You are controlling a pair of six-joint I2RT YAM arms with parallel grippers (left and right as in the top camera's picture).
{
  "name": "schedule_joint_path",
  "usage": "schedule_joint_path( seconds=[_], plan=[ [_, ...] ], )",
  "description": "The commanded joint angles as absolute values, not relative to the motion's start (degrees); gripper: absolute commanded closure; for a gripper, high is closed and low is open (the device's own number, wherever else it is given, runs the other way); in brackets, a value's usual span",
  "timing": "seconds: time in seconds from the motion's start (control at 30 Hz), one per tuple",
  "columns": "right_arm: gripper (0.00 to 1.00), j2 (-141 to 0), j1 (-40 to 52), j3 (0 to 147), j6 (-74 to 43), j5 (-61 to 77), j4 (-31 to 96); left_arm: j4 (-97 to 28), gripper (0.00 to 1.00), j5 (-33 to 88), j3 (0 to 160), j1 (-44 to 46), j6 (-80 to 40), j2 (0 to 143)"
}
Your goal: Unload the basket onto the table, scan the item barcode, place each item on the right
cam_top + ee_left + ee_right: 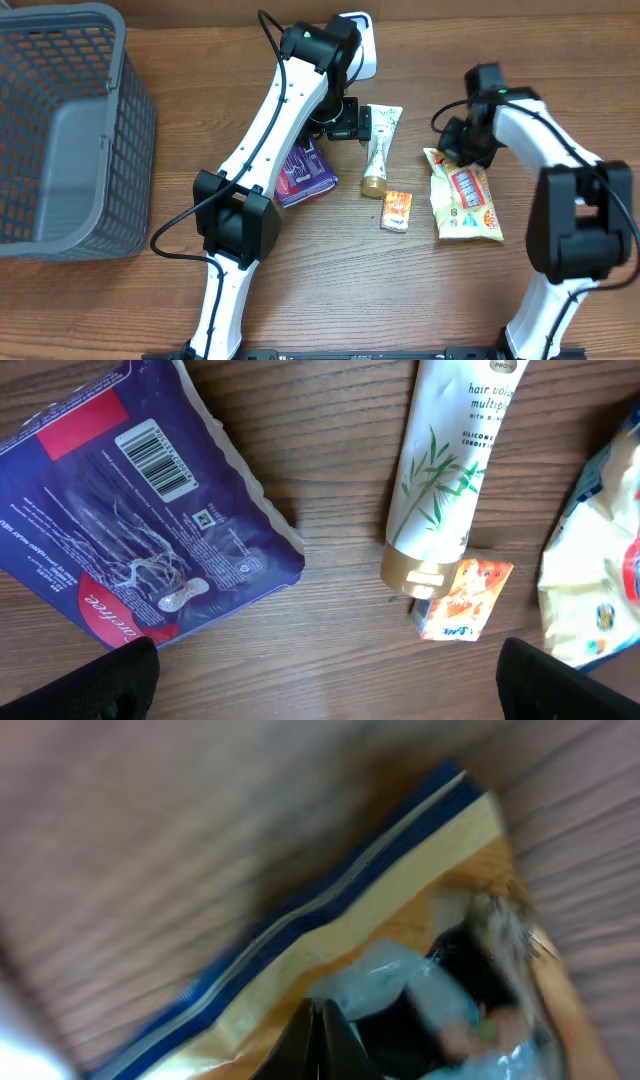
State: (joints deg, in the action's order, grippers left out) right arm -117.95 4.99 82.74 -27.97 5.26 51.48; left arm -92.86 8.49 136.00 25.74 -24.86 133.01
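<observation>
Several items lie on the wooden table: a purple packet [305,172] [130,510] with its barcode [157,457] facing up, a white tube [380,145] [450,460] with a gold cap, a small orange sachet [397,210] [462,600] and a yellow snack bag [465,200] [400,910]. My left gripper [340,122] [330,690] hangs open above bare wood between the packet and the tube, holding nothing. My right gripper [452,150] [322,1040] is shut, its tips down at the snack bag's upper left edge. That view is blurred, so I cannot tell whether any of the bag is pinched.
A grey mesh basket [120,150] stands at the far left. A white device [365,45] sits at the back of the table behind the left arm. The snack bag's edge [600,580] shows at the right of the left wrist view.
</observation>
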Motion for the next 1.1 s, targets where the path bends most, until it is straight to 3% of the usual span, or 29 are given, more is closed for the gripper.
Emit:
schedule_joint_path(
  seconds=[0.0,0.13,0.37,0.5,0.67,0.77,1.07],
  plan=[
    [0.96,-120.0,5.6,81.7,-28.8,4.8,51.4,-93.0,0.00,8.2,137.0,25.5,-23.5,133.0],
    [0.96,-119.3,5.1,87.0,-28.5,5.1,56.3,-93.0,0.00,8.2,137.0,25.5,-23.6,133.0],
    [0.96,-118.5,3.2,109.2,-22.1,5.1,81.1,-93.2,0.00,8.2,137.0,25.5,-23.6,133.0],
    [0.91,-118.4,3.1,116.0,-18.8,2.2,94.5,-93.2,0.00,8.2,137.0,25.5,-23.6,133.0],
    [0.87,-118.4,3.4,111.7,-17.5,1.7,97.1,-93.2,0.00,8.2,137.0,25.5,-23.6,133.0],
    [0.96,-118.4,3.8,106.4,-18.0,1.6,97.1,-93.2,0.00,8.2,137.0,25.5,-23.6,133.0],
    [0.96,-118.4,3.8,88.4,-18.0,2.1,91.9,-92.9,0.00,8.2,137.0,25.5,-23.6,133.0]
  ],
)
